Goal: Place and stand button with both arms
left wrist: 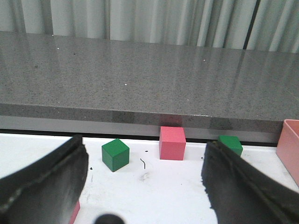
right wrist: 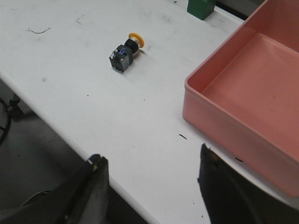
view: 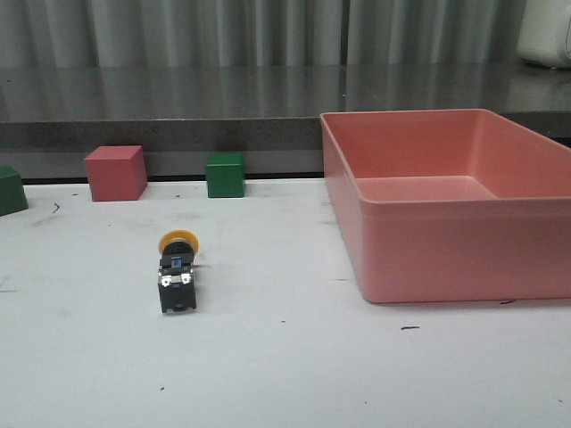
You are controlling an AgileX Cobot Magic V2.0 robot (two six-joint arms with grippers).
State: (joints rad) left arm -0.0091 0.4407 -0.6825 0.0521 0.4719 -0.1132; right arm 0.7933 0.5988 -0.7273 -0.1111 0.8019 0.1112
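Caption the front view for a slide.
Button lying on its side on the white table, left of an empty pink bin.

No text, label, brand, number or sign can be read on anything in any of the three views.

The black two-finger left gripper (left wrist: 145, 186) has its jaws spread wide. The black two-finger right gripper (right wrist: 152, 186) likewise gapes, holding nothing.

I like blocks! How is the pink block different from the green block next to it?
The pink cube is bigger than the green cube. The pink cube is farther left; the green cube sits nearer the pink bin. Both stand flat by the table's back edge, untouched.
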